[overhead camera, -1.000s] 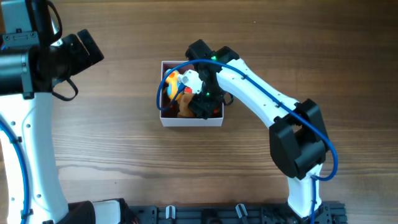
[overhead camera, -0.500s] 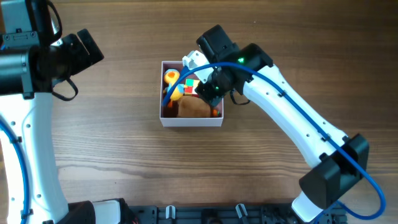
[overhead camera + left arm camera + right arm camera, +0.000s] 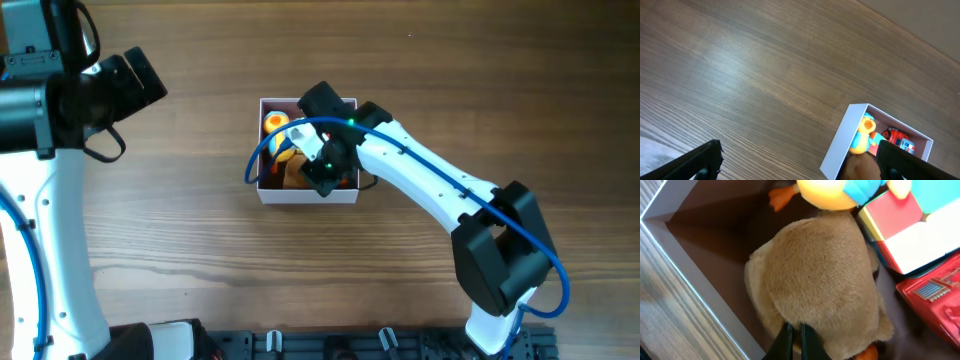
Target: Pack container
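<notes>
- The container [image 3: 290,196] sits mid-table on the wooden table [image 3: 180,240], its white walls upright and its top open.
- The right arm reaches across from the near right. The right gripper [image 3: 794,330] is lowered inside the box, with its fingers drawn to a thin slit against the near edge of a brown plush toy [image 3: 815,275].
- Beyond the plush lie a yellow-and-blue duck [image 3: 840,190], a coloured cube [image 3: 905,230] and a red toy car [image 3: 935,300] — all packed close together.
- The left gripper [image 3: 797,150] hangs at the far left, well apart from the box, with its fingers spread wide and holding nothing.
</notes>
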{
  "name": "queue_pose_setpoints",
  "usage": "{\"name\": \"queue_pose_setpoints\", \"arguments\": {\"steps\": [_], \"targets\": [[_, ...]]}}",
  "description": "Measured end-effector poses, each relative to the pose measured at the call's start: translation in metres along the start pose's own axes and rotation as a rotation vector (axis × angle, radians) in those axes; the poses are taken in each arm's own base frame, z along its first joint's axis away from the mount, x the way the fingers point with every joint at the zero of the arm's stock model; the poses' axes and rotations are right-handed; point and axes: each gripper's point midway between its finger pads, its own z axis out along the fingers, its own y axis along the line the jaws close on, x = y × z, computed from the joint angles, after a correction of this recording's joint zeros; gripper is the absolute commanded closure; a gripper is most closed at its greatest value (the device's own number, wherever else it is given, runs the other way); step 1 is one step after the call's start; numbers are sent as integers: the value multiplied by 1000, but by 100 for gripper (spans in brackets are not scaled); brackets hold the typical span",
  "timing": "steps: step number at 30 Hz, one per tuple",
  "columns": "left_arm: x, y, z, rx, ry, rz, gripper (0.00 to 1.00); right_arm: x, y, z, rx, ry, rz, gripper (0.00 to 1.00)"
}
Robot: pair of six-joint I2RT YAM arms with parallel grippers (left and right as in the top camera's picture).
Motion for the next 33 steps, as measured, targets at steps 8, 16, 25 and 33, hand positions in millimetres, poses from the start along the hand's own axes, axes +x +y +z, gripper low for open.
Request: {"name": "queue_pose_setpoints", "arguments": {"steps": [8,16,25,33], "targets": [[0,0,0,0,0,1,0,-50,-33,-98,230,-252,143,67],[6,-45,6,105,-23,189,0,-24,-147,-273,451,-688,597,0],[37,-75,68,118,84,322,0,7,-208,-301,588,-742,748,0],[53,-75,36,172,62,380,0,69,-199,-275,566,-571,905,0]]}}
